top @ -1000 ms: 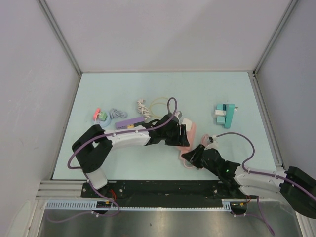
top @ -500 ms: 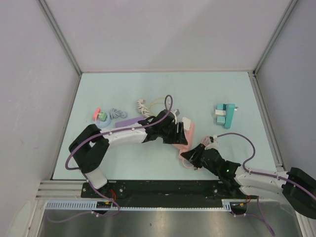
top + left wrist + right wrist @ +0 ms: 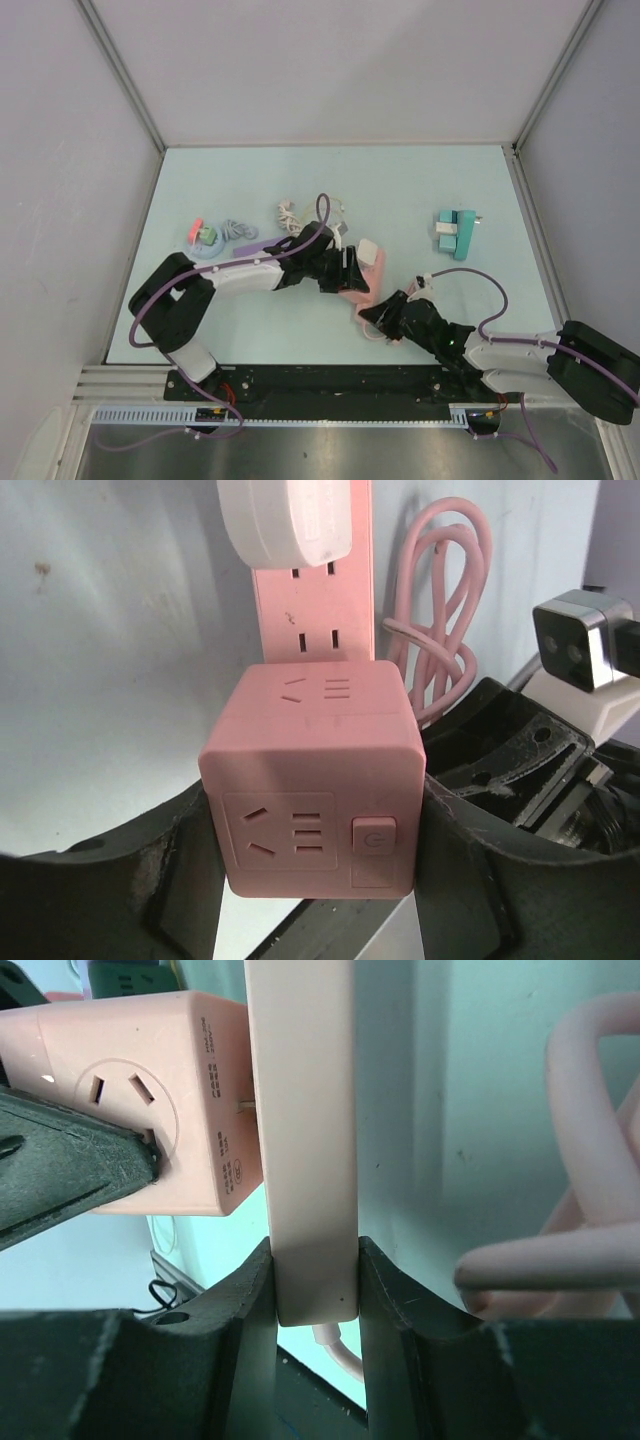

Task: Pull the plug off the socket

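A pink cube plug point(image 3: 310, 770) sits plugged into a pink power strip point(image 3: 312, 615). My left gripper point(image 3: 312, 880) is shut on the cube's two sides. In the right wrist view the cube point(image 3: 140, 1090) stands off the strip point(image 3: 305, 1110) by a thin gap where a metal prong shows. My right gripper point(image 3: 315, 1300) is shut on the cord end of the strip. From the top, the left gripper point(image 3: 342, 272) and right gripper point(image 3: 377, 317) meet at the strip point(image 3: 368, 272). A white plug point(image 3: 290, 520) sits further along the strip.
The strip's pink cord point(image 3: 440, 610) lies coiled beside it. A teal adapter point(image 3: 456, 233) lies at the right. A purple strip point(image 3: 255, 246), a white cable point(image 3: 290, 215), a grey cable point(image 3: 237, 229) and a small red-green piece point(image 3: 203, 237) lie at the left.
Both grippers, with the cube and the strip, have shifted left. Both holds are unchanged.
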